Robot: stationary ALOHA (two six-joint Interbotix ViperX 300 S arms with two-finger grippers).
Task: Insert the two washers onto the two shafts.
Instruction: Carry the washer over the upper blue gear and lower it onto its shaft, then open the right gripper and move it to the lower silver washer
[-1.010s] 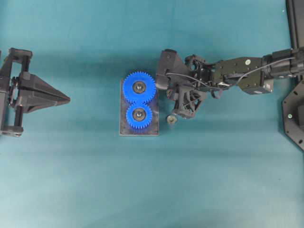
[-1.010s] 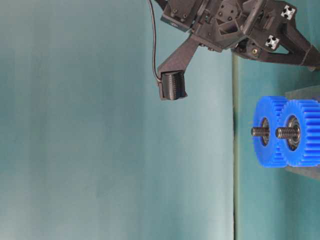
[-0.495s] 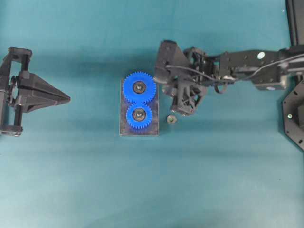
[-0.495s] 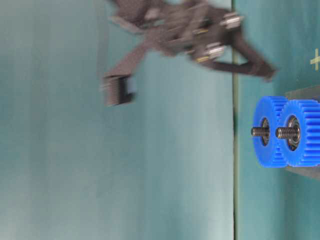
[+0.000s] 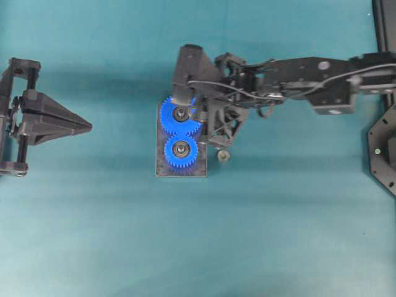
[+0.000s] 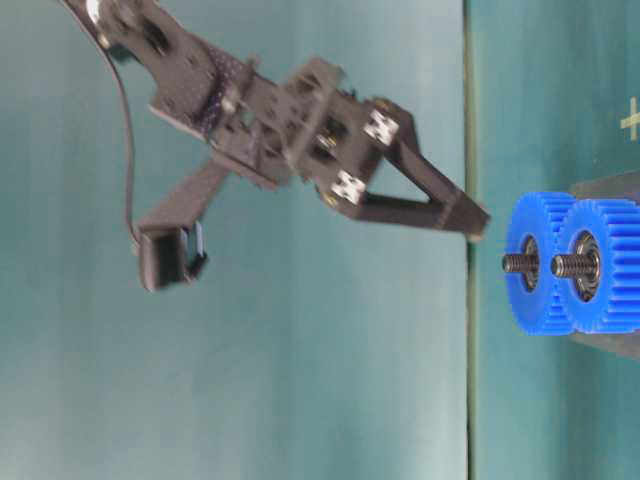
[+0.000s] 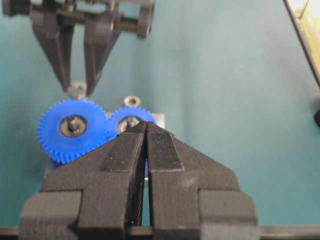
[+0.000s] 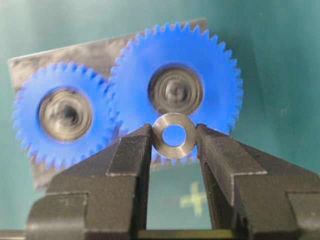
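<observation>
My right gripper (image 8: 174,134) is shut on a small steel washer (image 8: 174,135), held by its edge between the fingertips. Two meshed blue gears, the larger (image 8: 176,90) and the smaller (image 8: 65,114), sit on a grey plate (image 5: 162,170), each with a threaded shaft (image 6: 518,263) sticking up. The washer hangs above the larger gear's near rim, a little off its hub. It also shows in the left wrist view (image 7: 77,90), behind the larger gear (image 7: 72,126). In the table-level view the right fingertips (image 6: 475,220) are just above the shaft tops. My left gripper (image 5: 90,128) is shut and empty, far left.
A small nut (image 5: 223,154) lies on the table just right of the plate, close under the right fingers; it also shows in the left wrist view (image 7: 132,101). A yellow cross mark (image 8: 194,199) is on the mat. Black frame parts (image 5: 383,154) stand at the right edge.
The right arm has swung left and risen, carrying the washer from beside the plate to over the larger gear. The left arm, gears and nut have not moved.
</observation>
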